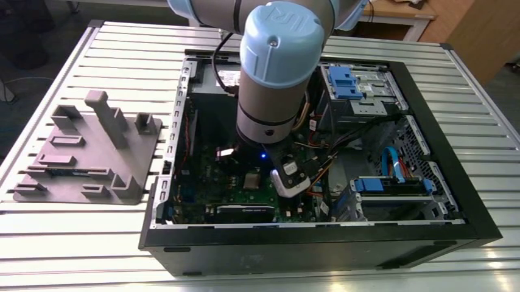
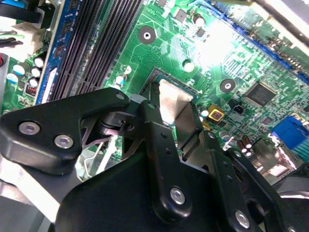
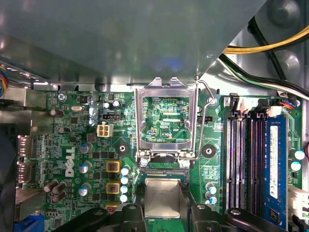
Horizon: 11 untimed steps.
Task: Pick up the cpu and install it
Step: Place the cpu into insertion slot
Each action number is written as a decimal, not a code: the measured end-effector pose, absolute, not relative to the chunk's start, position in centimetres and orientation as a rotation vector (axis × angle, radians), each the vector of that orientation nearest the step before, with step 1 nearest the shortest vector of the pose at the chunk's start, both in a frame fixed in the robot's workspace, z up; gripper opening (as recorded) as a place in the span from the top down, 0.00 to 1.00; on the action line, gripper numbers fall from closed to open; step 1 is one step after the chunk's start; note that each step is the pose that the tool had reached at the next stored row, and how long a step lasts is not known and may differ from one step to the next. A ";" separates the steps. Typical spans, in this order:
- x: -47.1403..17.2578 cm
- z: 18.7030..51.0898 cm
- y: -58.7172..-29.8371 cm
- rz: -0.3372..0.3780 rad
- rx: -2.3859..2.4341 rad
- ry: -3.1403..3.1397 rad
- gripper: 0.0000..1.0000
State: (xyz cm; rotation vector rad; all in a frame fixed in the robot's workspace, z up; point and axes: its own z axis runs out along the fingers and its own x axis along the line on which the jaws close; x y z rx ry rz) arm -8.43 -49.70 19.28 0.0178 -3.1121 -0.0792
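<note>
The hand (image 3: 163, 209) is gripping the cpu (image 3: 163, 195) by its sides, holding it at the open socket (image 3: 164, 172) beside the flipped-up metal frame (image 3: 165, 121) near the middle of the green motherboard (image 3: 72, 145), and tipping it crooked here could hurt the socket.

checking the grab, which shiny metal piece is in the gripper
The small solid square chip, clamped in the gripper; the hinged frame beyond it stands open, untouched.
</note>
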 end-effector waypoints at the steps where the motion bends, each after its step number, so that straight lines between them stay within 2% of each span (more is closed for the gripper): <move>1: -8.4 19.3 -49.7 -0.080 0.018 -3.112 0.62; 11: -8.4 19.5 -49.7 -0.080 0.018 -3.112 0.62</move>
